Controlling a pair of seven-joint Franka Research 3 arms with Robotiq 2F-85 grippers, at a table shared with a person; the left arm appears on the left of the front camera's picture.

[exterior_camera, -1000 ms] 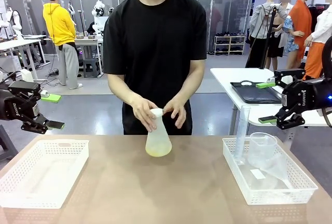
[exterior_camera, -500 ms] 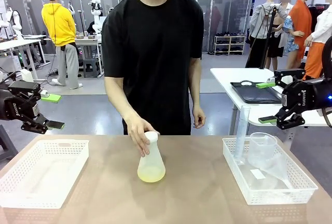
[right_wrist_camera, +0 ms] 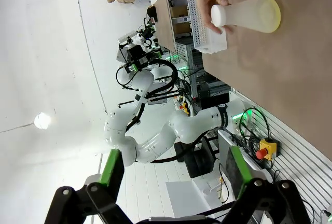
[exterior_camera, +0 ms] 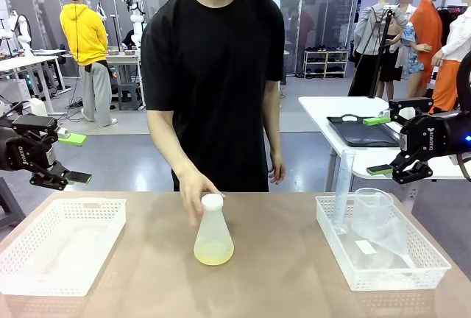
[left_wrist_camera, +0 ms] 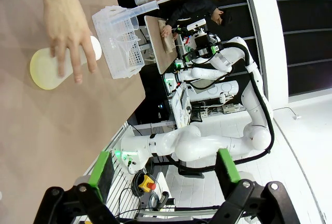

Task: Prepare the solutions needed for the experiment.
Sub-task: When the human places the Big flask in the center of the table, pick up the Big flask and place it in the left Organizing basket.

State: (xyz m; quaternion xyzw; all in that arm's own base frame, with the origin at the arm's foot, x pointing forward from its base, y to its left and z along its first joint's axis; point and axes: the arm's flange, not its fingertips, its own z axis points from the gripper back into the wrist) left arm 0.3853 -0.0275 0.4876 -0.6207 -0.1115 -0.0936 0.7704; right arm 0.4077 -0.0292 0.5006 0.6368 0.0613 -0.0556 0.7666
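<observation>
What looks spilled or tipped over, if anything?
Nothing stands out. The conical flask stands upright, white cap on, its yellow-green solution pooled at the bottom. The tabletop around it looks dry.

Frosted flask; translucent solutions; matt table; plastic basket

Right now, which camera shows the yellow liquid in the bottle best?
The front view. There the yellow liquid shows side-on as a shallow layer at the bottom of the upright flask. The left wrist view has the person's hand across the flask; the right wrist view shows it near the picture's top edge.
</observation>
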